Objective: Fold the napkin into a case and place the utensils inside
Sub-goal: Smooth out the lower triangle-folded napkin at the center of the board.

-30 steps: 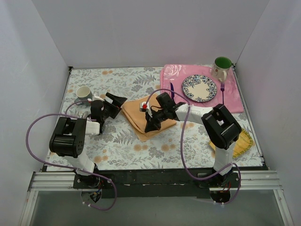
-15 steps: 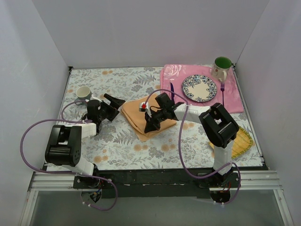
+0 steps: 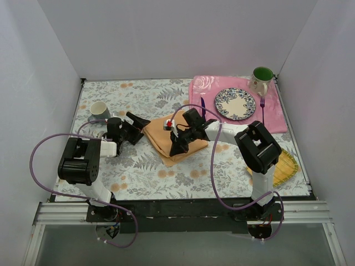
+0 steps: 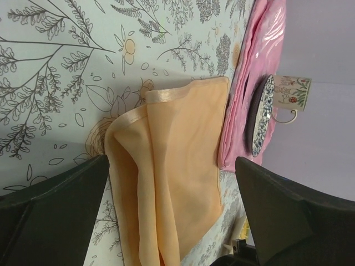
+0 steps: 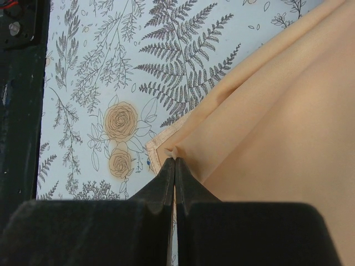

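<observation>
The peach-orange napkin [image 3: 164, 137] lies partly folded on the floral table, between the two arms. My right gripper [image 3: 176, 149] is shut on a corner of the napkin's upper layer [image 5: 175, 157], pinching it at the near edge; the napkin [image 5: 277, 111] spreads away from the fingertips. My left gripper [image 3: 142, 123] is open at the napkin's left edge, with the cloth [image 4: 177, 166] lying between its spread fingers and nothing in them. The dark purple knife [image 3: 203, 106] lies left of the plate [image 3: 235, 103]. The purple fork [image 3: 262, 106] lies right of it.
The plate sits on a pink floral placemat [image 3: 205, 88] at the back right, with a green-lined mug [image 3: 261, 79] behind it. A small cup [image 3: 99, 110] stands at the left. A yellow woven mat [image 3: 288, 166] lies beside the right arm's base.
The left arm swung out to the left and came back, its open gripper staying by the napkin's left edge. The right gripper stayed shut on the corner, barely moving.
</observation>
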